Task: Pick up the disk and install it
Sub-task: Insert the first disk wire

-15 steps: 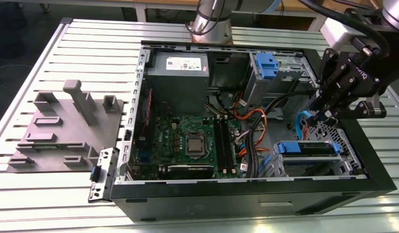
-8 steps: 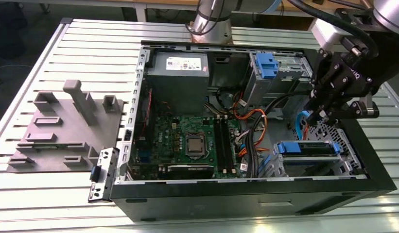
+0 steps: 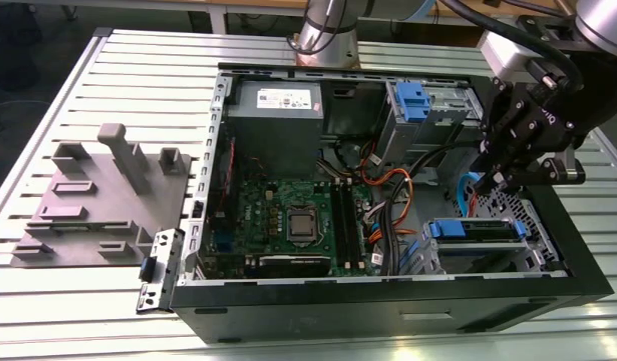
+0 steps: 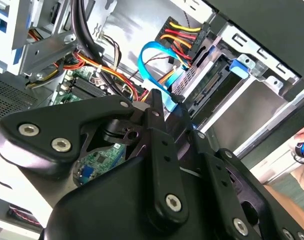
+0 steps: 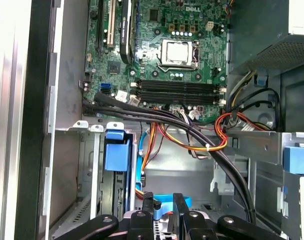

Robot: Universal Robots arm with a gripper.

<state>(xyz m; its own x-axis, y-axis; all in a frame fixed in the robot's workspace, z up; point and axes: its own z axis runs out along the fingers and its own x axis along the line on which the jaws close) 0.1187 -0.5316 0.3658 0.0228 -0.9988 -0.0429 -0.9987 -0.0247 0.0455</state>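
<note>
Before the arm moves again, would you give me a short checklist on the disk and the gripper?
1. Disk in the drive bay of the computer case: ok, it lies there with its blue rails showing.
2. Disk pushed fully home: cannot tell.
3. Gripper inside the case opening, beside the disk: ok.
4. Gripper free of any load: cannot tell.
5. Blue cable clear of the gripper: not ok, it loops right beside it.

Disk (image 3: 476,230) in case (image 3: 388,308) bay (beside hand (image 3: 499,180))
</note>
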